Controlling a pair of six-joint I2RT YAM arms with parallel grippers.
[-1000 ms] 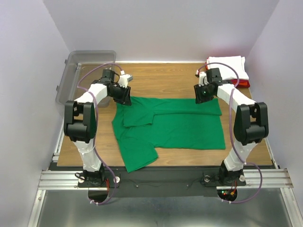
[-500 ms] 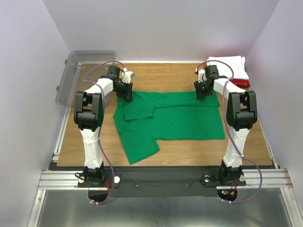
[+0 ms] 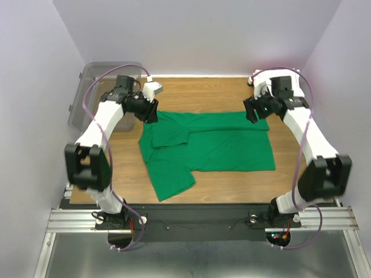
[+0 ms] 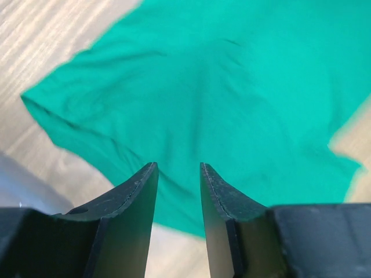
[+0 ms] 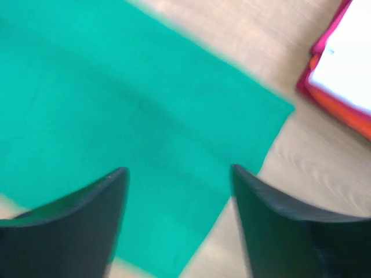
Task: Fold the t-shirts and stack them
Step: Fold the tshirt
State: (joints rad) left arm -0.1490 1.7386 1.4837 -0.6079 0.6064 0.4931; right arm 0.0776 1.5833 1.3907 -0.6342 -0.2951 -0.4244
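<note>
The green t-shirt (image 3: 208, 145) lies partly folded on the wooden table, its top edge folded down and one sleeve sticking out at the lower left. It fills the left wrist view (image 4: 220, 92) and the right wrist view (image 5: 116, 116). My left gripper (image 3: 149, 112) hovers over the shirt's far left corner, open with a narrow gap and empty (image 4: 178, 168). My right gripper (image 3: 255, 114) hovers over the far right corner, open wide and empty (image 5: 179, 171). The white t-shirt (image 3: 284, 78) lies folded on the red t-shirt (image 3: 298, 103) at the far right corner; both show in the right wrist view, white (image 5: 348, 52) and red (image 5: 333, 98).
A clear grey plastic bin (image 3: 101, 92) stands at the far left, partly off the table's edge. Bare wood (image 3: 203, 95) lies beyond the shirt. Walls close in on both sides.
Both grippers have let go of the green shirt's far corners and risen above it. The arms have swung outward. The shirt's top fold lies flat where it was laid.
</note>
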